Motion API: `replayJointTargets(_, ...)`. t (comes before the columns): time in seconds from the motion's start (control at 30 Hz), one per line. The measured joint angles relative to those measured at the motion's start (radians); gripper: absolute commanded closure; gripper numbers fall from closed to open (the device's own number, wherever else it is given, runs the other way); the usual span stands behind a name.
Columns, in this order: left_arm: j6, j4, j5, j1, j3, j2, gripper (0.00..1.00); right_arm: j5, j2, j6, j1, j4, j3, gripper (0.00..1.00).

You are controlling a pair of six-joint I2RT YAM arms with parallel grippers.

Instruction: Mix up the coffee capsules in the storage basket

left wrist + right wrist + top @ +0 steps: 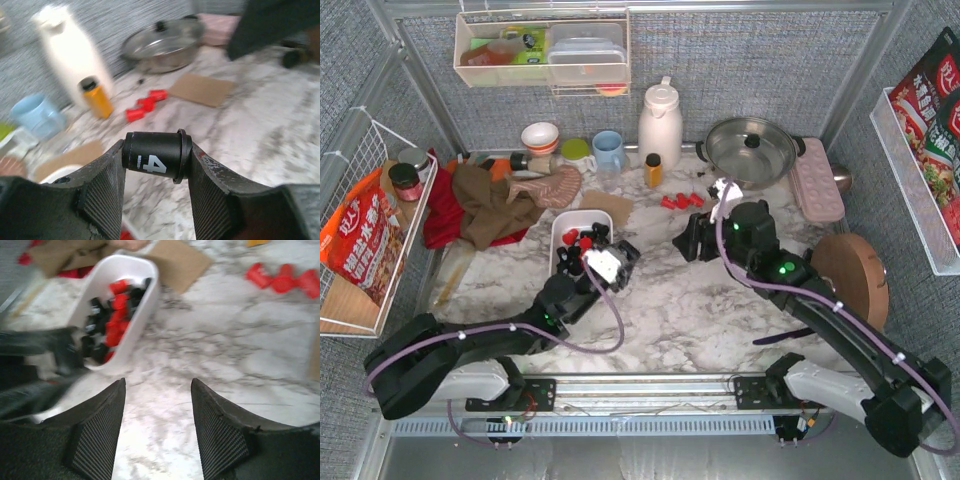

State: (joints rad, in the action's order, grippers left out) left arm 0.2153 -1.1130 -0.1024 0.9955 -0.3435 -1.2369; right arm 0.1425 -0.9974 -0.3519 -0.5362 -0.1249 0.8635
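The white storage basket (560, 226) sits left of the table's middle and holds several red and black coffee capsules (116, 315). My left gripper (156, 146) is held high above the table, its fingers just past the basket's right side. It is shut on a black capsule (156, 155) marked with a white 4, held sideways between the fingertips. My right gripper (158, 382) is open with nothing between its fingers, over bare marble to the right of the basket (150, 292). Three red capsules (682, 200) lie loose on the table behind it.
A white thermos (660, 125), an orange-yellow bottle (653, 170), a blue mug (608, 152) and a lidded steel pot (752, 148) stand along the back. Cardboard (202, 90) lies on the marble. Brown and red cloths (485, 205) are heaped at the left, a pink tray (816, 192) at the right.
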Motion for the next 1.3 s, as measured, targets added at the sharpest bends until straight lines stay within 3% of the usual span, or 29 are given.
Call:
replayJointTargets(0.23,-0.28,0.297,-0.239,-0.19,-0.093,0.055,0.47,-0.189,-0.254,0.158,0.076,-0.047,0.129,0.38)
replayJointTargets(0.5,-0.507,0.549,-0.282,-0.326,-0.158,-0.022,0.4,-0.178,-0.63,0.21,0.188,-0.034,0.368,0.38)
replayJointTargets(0.7,-0.57,0.64,-0.279,-0.367,-0.185,-0.065,0.22,-0.124,-0.875,0.271,0.235,-0.084,0.595,0.38)
replayJointTargets(0.87,-0.586,0.677,-0.268,-0.376,-0.182,-0.027,0.11,-0.11,-0.988,0.352,0.273,-0.143,0.712,0.38)
replayJointTargets(1.3,-0.594,0.696,-0.243,-0.377,-0.127,0.284,0.04,-0.052,-1.212,0.813,0.33,-0.345,0.926,0.4)
